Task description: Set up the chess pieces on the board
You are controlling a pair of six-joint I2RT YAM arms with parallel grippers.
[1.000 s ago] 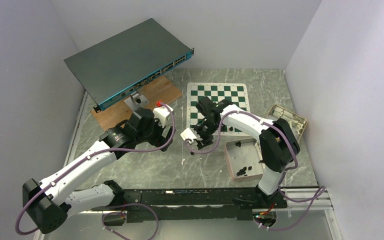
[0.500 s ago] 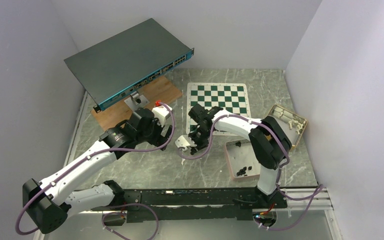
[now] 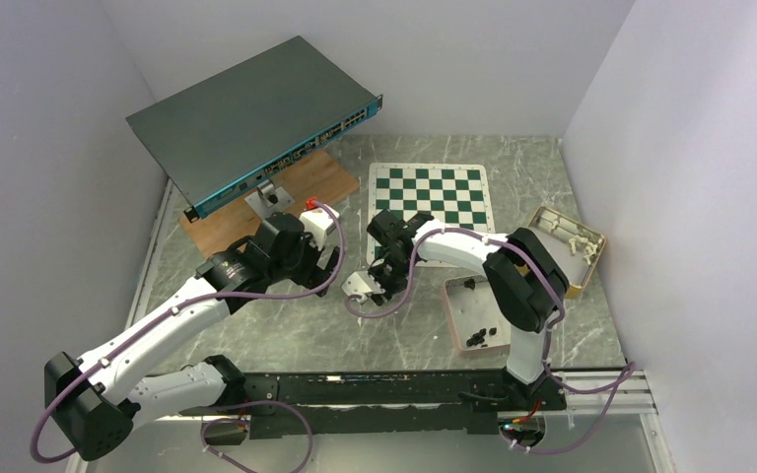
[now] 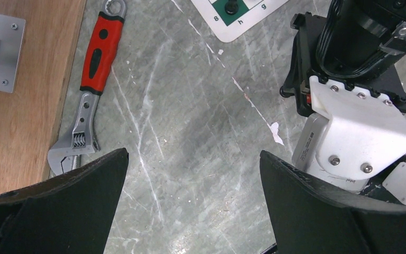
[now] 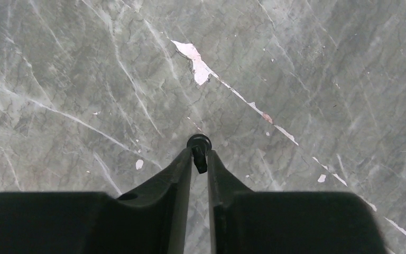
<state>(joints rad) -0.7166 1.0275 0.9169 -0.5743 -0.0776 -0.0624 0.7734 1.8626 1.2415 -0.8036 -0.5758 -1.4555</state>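
Observation:
The board (image 3: 444, 187) of green and white squares lies at the back middle of the table. Its near-left corner shows in the left wrist view (image 4: 219, 29), with one black chess piece (image 4: 231, 7) on a corner square. My right gripper (image 3: 381, 293) hangs over bare marble just in front of that corner. In the right wrist view it (image 5: 199, 160) is shut on a small black chess piece (image 5: 199, 144) with a round base. More black pieces (image 3: 478, 337) lie in the pinkish tray (image 3: 450, 313). My left gripper (image 3: 333, 264) is open and empty (image 4: 193, 154), just left of the right wrist.
A red-handled wrench (image 4: 92, 79) lies beside the wooden board (image 3: 301, 182) that carries a tilted network switch (image 3: 256, 118). An open tin (image 3: 591, 258) with pale pieces sits at the right. The right arm's white wrist block (image 4: 357, 137) is close to my left fingers.
My right gripper has come down over the bare marble and closed on the black piece. The left arm has not moved.

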